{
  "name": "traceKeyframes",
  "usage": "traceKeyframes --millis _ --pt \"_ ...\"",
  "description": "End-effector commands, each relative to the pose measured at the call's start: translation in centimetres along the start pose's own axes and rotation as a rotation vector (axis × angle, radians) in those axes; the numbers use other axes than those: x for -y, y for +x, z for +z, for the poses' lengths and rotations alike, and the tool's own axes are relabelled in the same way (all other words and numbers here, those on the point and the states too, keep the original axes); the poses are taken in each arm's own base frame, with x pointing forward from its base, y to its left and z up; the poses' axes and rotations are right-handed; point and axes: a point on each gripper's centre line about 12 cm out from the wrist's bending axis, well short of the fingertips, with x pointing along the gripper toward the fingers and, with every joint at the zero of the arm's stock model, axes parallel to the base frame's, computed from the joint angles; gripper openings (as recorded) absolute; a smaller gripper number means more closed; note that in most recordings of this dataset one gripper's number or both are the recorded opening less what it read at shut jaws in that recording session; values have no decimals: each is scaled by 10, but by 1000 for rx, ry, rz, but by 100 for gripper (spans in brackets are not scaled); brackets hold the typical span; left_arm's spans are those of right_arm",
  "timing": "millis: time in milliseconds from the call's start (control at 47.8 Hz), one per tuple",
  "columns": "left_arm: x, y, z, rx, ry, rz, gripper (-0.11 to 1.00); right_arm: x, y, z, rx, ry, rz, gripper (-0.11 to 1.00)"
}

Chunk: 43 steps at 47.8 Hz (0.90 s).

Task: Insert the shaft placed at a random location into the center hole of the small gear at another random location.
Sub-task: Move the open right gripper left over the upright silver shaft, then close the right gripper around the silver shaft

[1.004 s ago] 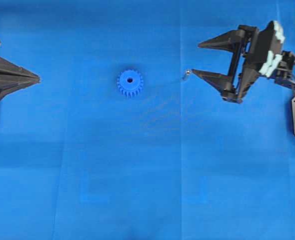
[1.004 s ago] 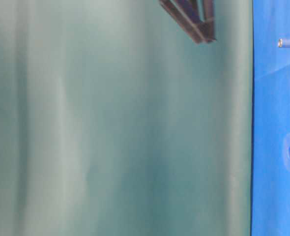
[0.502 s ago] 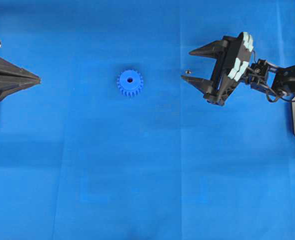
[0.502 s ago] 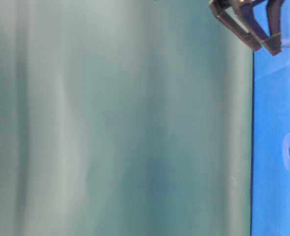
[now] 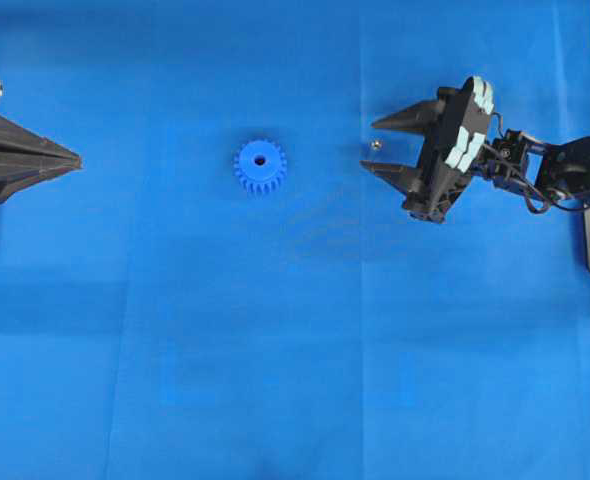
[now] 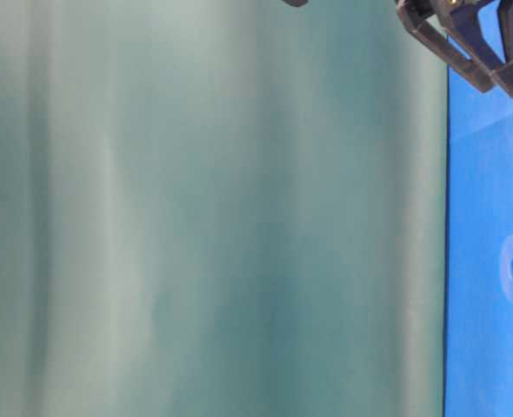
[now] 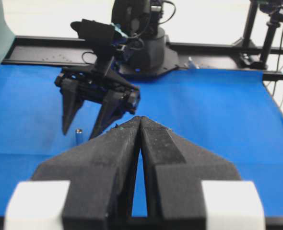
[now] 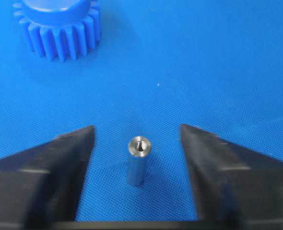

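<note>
- From the right wrist camera, nearest to me, the shaft [image 8: 138,161] stood upright on the blue cloth [image 8: 218,67], its top face showing a small dimple.
- The right gripper [image 8: 137,165] had one finger on each side of the shaft, with a clear strip of cloth between each fingertip [image 8: 81,139] and the pin; the jaws were partly spread and gripped nothing.
- Farther off in that view, the small gear [image 8: 60,28] lay flat on the cloth at the upper left, well apart from the shaft, its top cut off by the picture's edge.
- From overhead, I saw the shaft [image 5: 372,145] as a small glint between the right gripper's [image 5: 372,144] tips, to the right of the small gear [image 5: 260,166], whose center hole [image 5: 260,160] faced up and held nothing.
- At the far left edge, the left gripper [image 5: 75,159] sat well away from the gear, its fingers pressed together to a point and holding nothing; the left wrist camera [image 7: 140,120] showed only a thin seam between them.
- The table-level view showed the right fingers [image 6: 465,56] by the cloth's edge, mostly before the blue cloth.
</note>
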Motion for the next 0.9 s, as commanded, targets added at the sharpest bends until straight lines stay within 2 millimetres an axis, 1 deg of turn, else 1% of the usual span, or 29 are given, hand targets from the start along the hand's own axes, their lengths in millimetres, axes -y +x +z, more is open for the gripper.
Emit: traceKeyframes --millis 0,42,105,146,188,439,544,649,879 --pt "1 2 4 14 1 -3 0 -4 1 6 25 0 13 38" --pt "1 2 4 14 1 -3 0 -4 1 6 25 1 12 26" --pt "1 2 4 14 1 -3 0 -3 0 5 20 1 10 12" --pt "0 1 5 15 1 -2 0 -4 0 5 22 1 10 6" --pt "0 1 5 15 1 -2 0 -4 0 5 22 1 10 2" --pt "1 1 5 12 -2 -3 0 -4 1 6 22 6 10 2" --pt "0 1 4 11 0 -2 0 -5 0 11 24 9 13 2" --pt "0 1 4 11 0 -2 0 -7 -5 22 27 13 22 2" --pt "1 1 5 12 0 -3 0 -11 -22 55 58 16 42 2"
